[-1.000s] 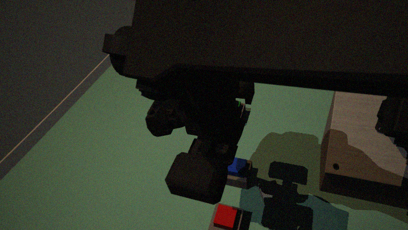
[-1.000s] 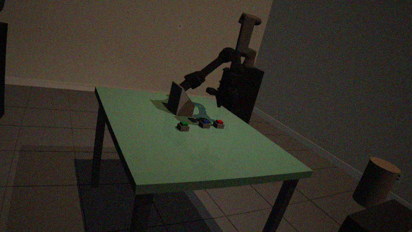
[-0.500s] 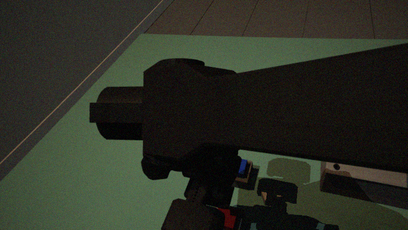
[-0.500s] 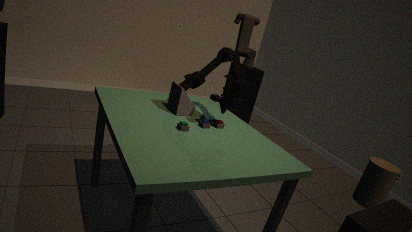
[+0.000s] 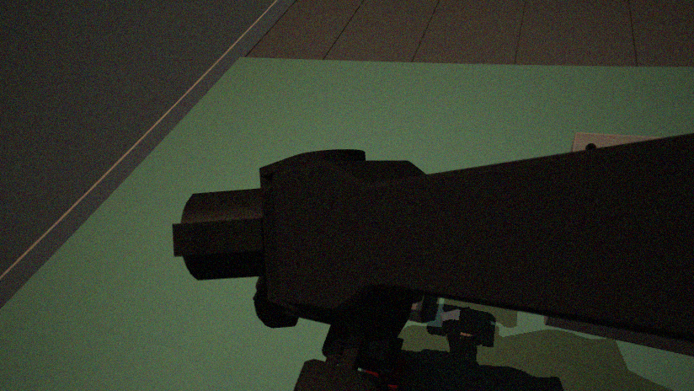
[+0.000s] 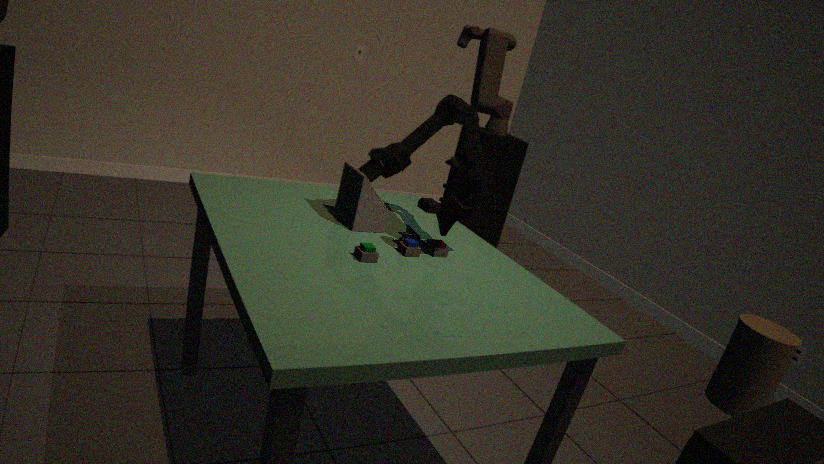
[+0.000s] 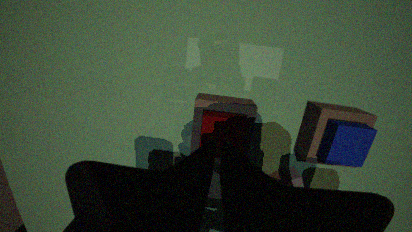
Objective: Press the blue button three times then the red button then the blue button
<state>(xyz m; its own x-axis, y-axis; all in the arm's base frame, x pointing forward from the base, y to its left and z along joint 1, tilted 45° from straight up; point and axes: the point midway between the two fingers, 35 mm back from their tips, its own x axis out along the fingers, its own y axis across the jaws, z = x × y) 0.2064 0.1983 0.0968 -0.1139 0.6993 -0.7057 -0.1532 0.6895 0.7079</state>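
Note:
The red button (image 6: 440, 245) (image 7: 210, 121) stands on its small base, partly in shadow and partly behind the fingers in the wrist view. Only a sliver of red shows beside the arm in the top view. The blue button (image 6: 410, 243) (image 7: 352, 144) stands beside it, uncovered, with its cap raised. My gripper (image 6: 444, 232) (image 7: 218, 148) is shut and empty. It points down, with its tips close above the red button. Whether they touch the cap cannot be told. In the top view the arm hides the fingertips and the blue button.
A green button (image 6: 367, 247) stands on the far side of the blue one from the red. A tall wedge-shaped block (image 6: 370, 210) stands behind the buttons. A second arm part (image 6: 392, 159) reaches down behind the wedge. The green table (image 6: 438, 311) ends at a left edge in the top view.

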